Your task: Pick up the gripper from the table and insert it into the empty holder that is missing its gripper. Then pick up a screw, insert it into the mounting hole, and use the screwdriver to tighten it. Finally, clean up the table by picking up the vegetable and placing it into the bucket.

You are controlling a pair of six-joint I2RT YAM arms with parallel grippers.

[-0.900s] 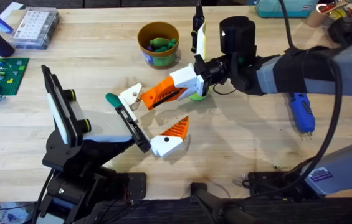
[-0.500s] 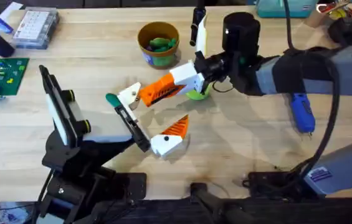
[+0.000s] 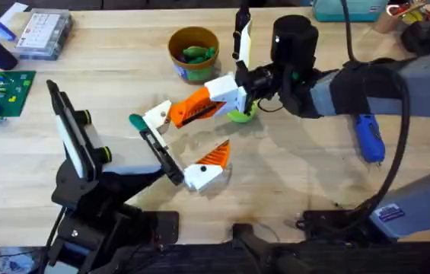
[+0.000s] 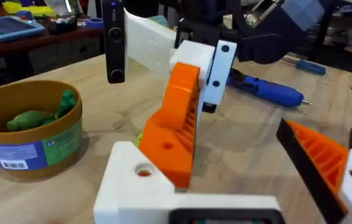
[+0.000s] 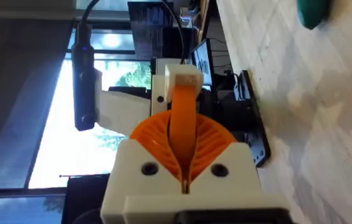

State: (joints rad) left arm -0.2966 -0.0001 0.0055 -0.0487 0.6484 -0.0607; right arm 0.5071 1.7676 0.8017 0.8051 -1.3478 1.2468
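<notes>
Nearest the camera, the left arm's base is seen at the lower left of the overhead view, and its black holder (image 3: 161,154) runs toward the middle of the table (image 3: 291,175), with a dark green thing lying on the table beyond its far end. A shorter orange-tipped wedge finger (image 3: 207,167) with a white base is mounted at the holder's near end. The left gripper (image 3: 170,149) is wide open, though only one of its fingers is fitted.

Just beyond, the gripper (image 3: 192,109), orange and ribbed, is held off the table and tilted. Its left end lies just beside the holder's far end; whether they touch cannot be told. Its right end is clamped in the right gripper (image 3: 246,85), which reaches in from the right. In the left wrist view the same piece (image 4: 179,121) stands close in front, a screw hole visible in it.

The small lime-green container stands on the table under the right gripper. The blue screwdriver (image 3: 367,137) lies well to the right. Farther off, the mustard-yellow bucket (image 3: 192,55) stands with darker green pieces (image 3: 195,53) inside.
</notes>
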